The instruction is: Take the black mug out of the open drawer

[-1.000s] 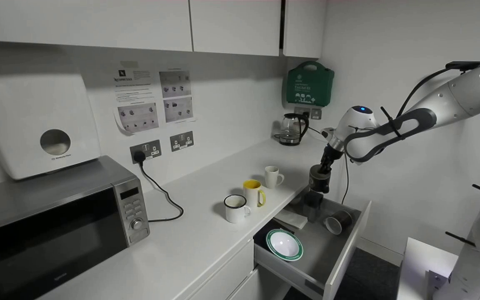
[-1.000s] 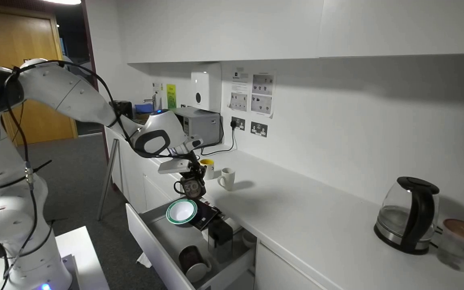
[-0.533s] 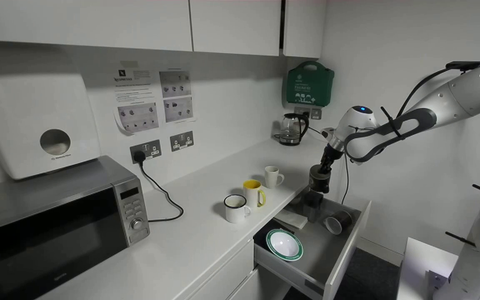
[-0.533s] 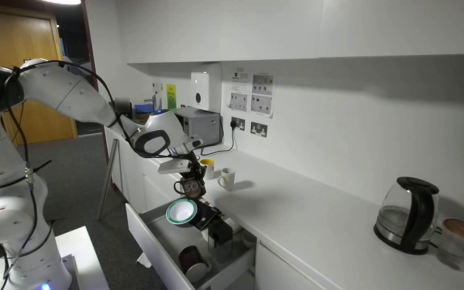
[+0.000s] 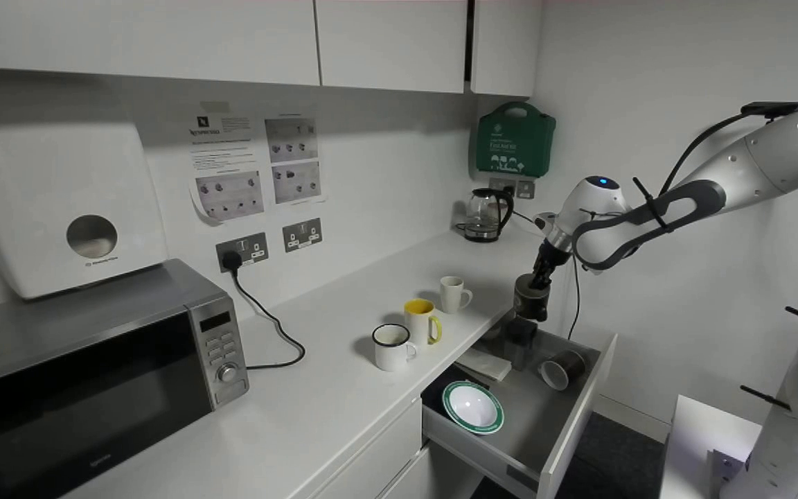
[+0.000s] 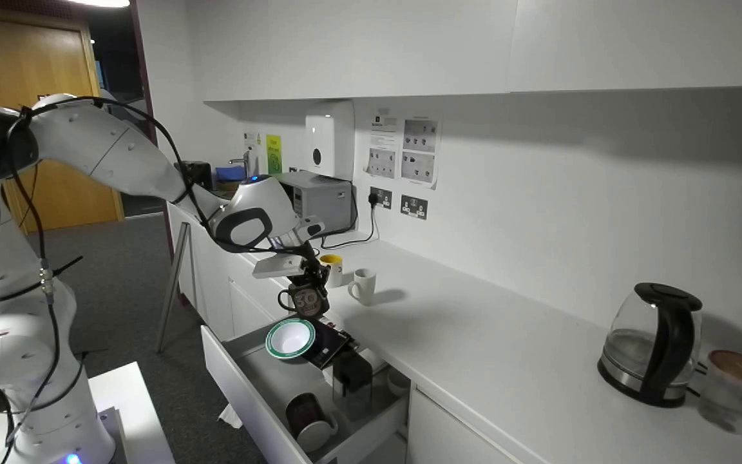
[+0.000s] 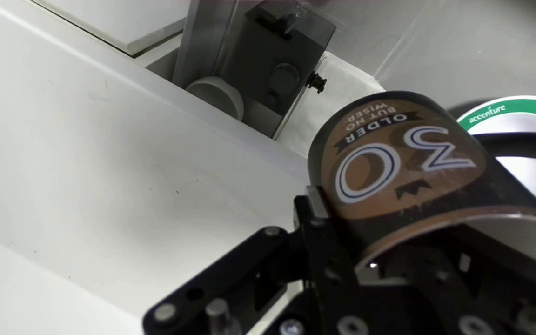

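The black mug (image 5: 530, 303) hangs in the air over the open drawer (image 5: 536, 409), near the counter edge, in both exterior views (image 6: 308, 301). In the wrist view the mug (image 7: 398, 158) shows a brown "30" print. Its pale open mouth faces the gripper and its black handle points right. My gripper (image 7: 335, 225) is shut on the mug's wall. One finger presses the outside; the other goes inside the mug, its tip hidden. The gripper is above the mug in both exterior views (image 5: 542, 278) (image 6: 312, 278). The drawer has a grey floor and white front (image 6: 248, 393).
In the drawer are a green-rimmed bowl (image 5: 473, 407), a dark mug on its side (image 6: 310, 422) and a dark clear-sided box (image 6: 351, 380). On the counter (image 6: 474, 361) stand a white mug (image 5: 453, 294), a yellow-lined mug (image 5: 420, 322), a black-rimmed mug (image 5: 393, 348) and a kettle (image 6: 651, 348).
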